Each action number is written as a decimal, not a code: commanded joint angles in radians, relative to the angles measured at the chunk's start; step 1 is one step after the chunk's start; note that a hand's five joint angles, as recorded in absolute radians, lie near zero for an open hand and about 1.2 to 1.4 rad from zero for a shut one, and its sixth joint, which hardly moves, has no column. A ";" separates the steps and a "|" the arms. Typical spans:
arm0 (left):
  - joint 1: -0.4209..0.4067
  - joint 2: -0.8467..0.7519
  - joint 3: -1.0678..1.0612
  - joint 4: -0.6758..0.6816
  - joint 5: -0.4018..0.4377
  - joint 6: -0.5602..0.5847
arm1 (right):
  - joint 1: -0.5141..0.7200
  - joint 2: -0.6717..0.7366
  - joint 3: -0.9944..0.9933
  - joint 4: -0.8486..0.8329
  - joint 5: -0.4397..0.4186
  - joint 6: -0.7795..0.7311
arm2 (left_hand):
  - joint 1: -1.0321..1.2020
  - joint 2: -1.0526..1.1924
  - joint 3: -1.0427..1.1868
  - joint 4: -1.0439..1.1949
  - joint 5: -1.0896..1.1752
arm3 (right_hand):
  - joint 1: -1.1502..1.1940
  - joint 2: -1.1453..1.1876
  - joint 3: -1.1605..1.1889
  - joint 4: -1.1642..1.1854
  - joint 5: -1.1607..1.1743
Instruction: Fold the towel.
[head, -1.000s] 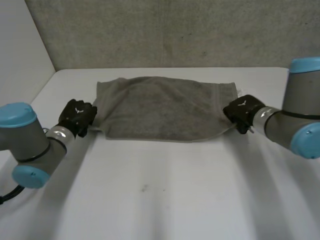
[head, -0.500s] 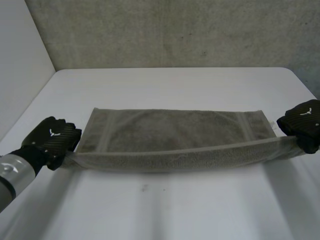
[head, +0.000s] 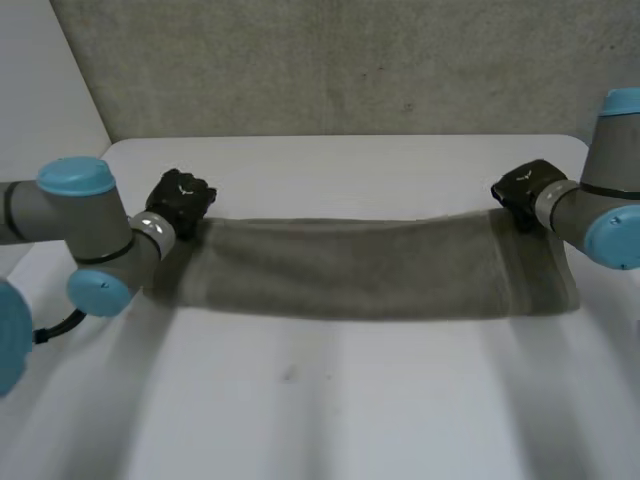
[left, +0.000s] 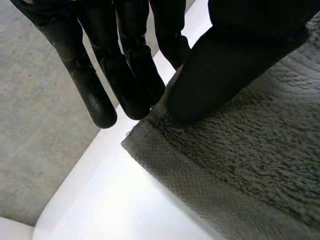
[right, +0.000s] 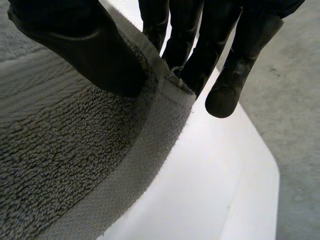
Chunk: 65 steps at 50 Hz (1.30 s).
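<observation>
Two hands grip the towel (head: 350, 270) at its upper corners: the left hand (head: 180, 195) at centre left, the right hand (head: 522, 188) at centre right. Each pinches its corner between thumb and fingers (left: 131, 75). The towel lies as a long folded band across the middle of the bench (head: 330, 400), probably held taut so the fold lands square.

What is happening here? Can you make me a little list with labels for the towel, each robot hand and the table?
towel: grey towel, lying as a long narrow strip across the table
left hand: left hand at the towel's far left corner, thumb on top, pinching it against the fingers
right hand: right hand at the far right corner, pinching the same way
table: white table
fold: the strip is not yet folded end to end
</observation>
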 joint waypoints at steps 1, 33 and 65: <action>0.000 -0.126 0.203 -0.059 -0.037 0.001 | 0.005 0.118 -0.183 -0.002 0.023 -0.003 | 0.189 0.178 0.179 0.178 0.186 | 0.077 0.064 0.056 0.054 0.042; -0.058 -0.052 0.247 -0.092 -0.115 -0.079 | 0.019 0.092 -0.229 -0.037 0.067 0.077 | -1.032 -1.044 -1.042 -1.044 -1.036 | -1.145 -1.158 -1.165 -1.168 -1.179; -0.041 0.518 -0.606 0.178 -0.104 -0.409 | -0.099 -0.392 0.845 -0.413 -0.115 0.214 | -1.032 -1.044 -1.042 -1.044 -1.036 | -1.038 -1.051 -1.058 -1.061 -1.072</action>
